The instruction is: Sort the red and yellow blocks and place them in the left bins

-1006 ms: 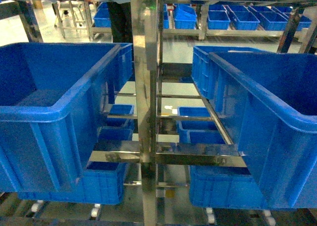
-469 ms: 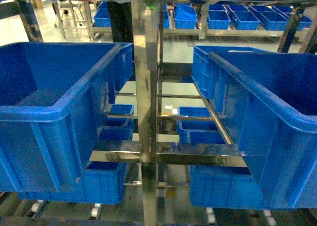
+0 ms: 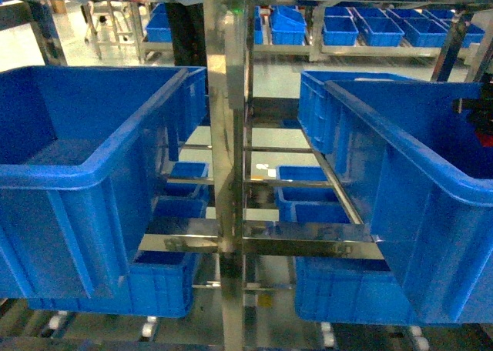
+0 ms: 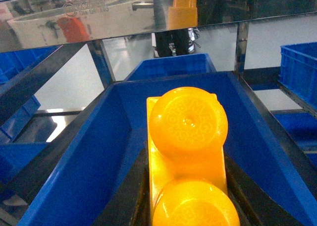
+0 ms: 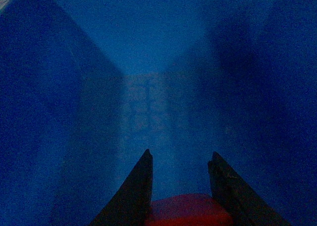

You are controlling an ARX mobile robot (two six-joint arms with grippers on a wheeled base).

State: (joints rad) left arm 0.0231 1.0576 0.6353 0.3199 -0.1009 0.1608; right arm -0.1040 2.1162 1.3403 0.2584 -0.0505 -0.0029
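Studs, two and round, are topping one orange-yellow block (image 4: pixel 187 151) clamped in the left gripper (image 4: pixel 185 196); the right gripper (image 5: pixel 181 186) is pinching one plain red block (image 5: pixel 187 209)

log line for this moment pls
left claw: shut on yellow block, above blue crate | right claw: shut on red block, inside blue bin

Glossy plastic yellow block (image 4: pixel 185 156) (mirror-polished steel rack (image 3: pixel 228 174)).
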